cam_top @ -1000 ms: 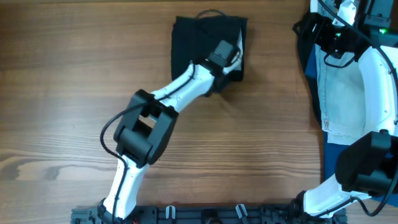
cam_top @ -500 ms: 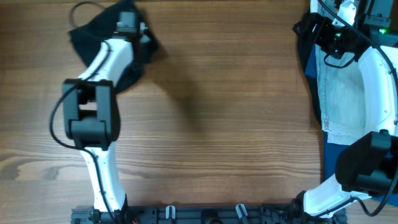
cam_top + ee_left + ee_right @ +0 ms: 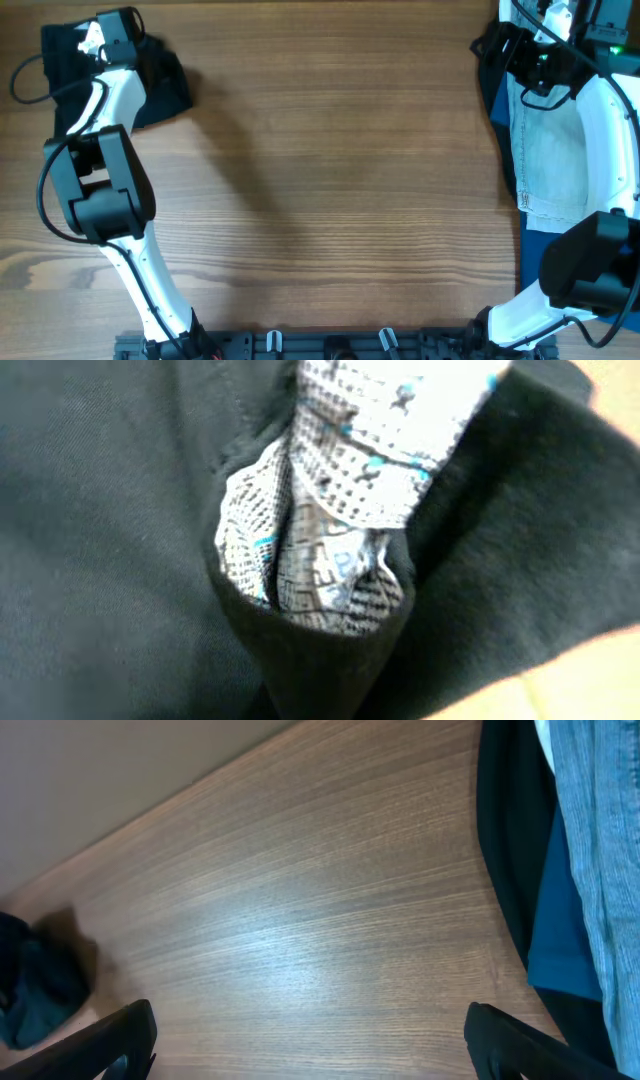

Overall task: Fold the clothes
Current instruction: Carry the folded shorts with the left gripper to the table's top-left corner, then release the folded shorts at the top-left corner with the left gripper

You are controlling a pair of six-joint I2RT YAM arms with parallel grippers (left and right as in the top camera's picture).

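The black shorts lie bunched at the table's far left back corner, under my left gripper. In the left wrist view black fabric fills the frame, with the white printed label showing inside a fold. My own left fingers are hidden by the cloth, which has travelled with the gripper. The shorts also show as a dark heap in the right wrist view. My right gripper is open and empty above bare wood at the back right.
Light-blue denim shorts lie along the right edge, over a bright-blue cloth and dark fabric. The denim and the blue cloth show in the right wrist view. The wooden table spans the middle.
My left arm swung from the back centre to the far left back corner, carrying the black shorts with it. The right arm has not moved.
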